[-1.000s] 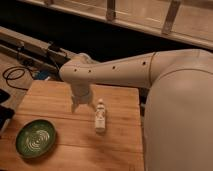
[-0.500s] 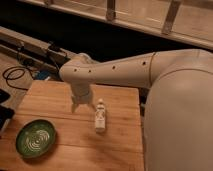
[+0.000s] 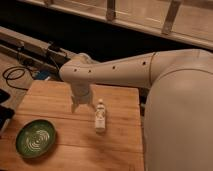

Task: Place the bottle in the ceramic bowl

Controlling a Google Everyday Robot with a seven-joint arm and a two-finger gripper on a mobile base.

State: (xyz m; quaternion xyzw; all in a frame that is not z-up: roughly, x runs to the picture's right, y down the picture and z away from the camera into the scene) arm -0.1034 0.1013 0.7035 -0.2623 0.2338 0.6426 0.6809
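A small whitish plastic bottle (image 3: 100,116) stands upright near the middle of the wooden table (image 3: 55,100). The green ceramic bowl (image 3: 35,138) with pale spiral rings sits at the table's front left, empty. My gripper (image 3: 82,106) hangs from the white arm just left of the bottle, well above the tabletop and higher than the bottle's top. It holds nothing that I can see. The bowl lies well to the left and in front of the gripper.
My large white arm (image 3: 165,80) fills the right side and crosses over the table's back edge. Dark rails and cables (image 3: 20,70) run behind the table on the left. A dark object (image 3: 4,112) sits at the left edge.
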